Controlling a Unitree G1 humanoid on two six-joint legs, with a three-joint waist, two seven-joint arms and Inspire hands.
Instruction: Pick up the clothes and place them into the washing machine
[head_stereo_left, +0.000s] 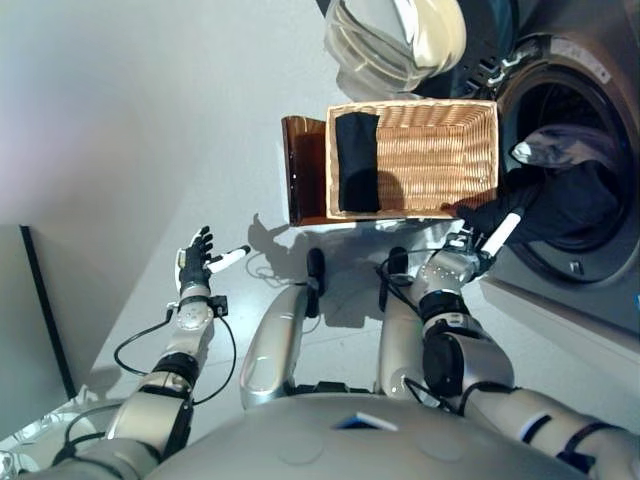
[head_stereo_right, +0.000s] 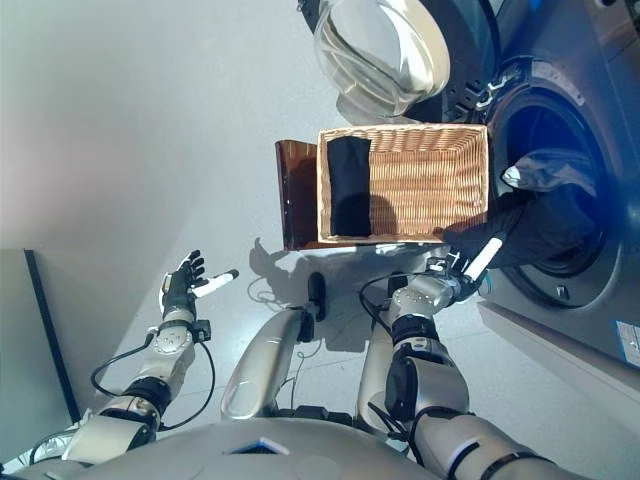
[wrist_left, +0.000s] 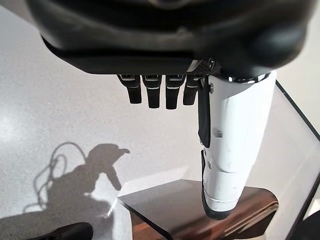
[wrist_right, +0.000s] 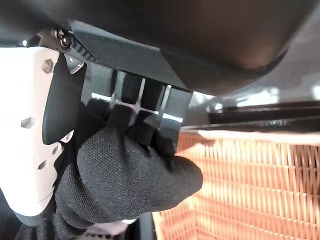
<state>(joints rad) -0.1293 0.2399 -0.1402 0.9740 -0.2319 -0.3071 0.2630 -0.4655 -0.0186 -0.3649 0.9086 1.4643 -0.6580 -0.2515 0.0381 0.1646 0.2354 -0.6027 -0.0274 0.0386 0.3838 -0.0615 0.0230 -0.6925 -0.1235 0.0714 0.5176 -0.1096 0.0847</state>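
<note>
A wicker basket (head_stereo_left: 440, 150) rests on a low dark brown box (head_stereo_left: 300, 170) beside the washing machine (head_stereo_left: 580, 150), whose door (head_stereo_left: 395, 40) is open. A black garment (head_stereo_left: 357, 160) lies at the basket's left end. My right hand (head_stereo_left: 478, 240) is shut on another black garment (head_stereo_left: 560, 205) that stretches from the basket's near right corner into the drum. In the right wrist view my fingers (wrist_right: 145, 115) curl round this black cloth (wrist_right: 125, 175). A grey garment (head_stereo_left: 560, 145) hangs at the drum's mouth. My left hand (head_stereo_left: 195, 262) is open and empty above the floor, far left.
The open glass door sticks out above the basket's far side. The machine's grey front panel (head_stereo_left: 560, 310) runs along the right. A dark upright edge (head_stereo_left: 45, 320) stands at the far left.
</note>
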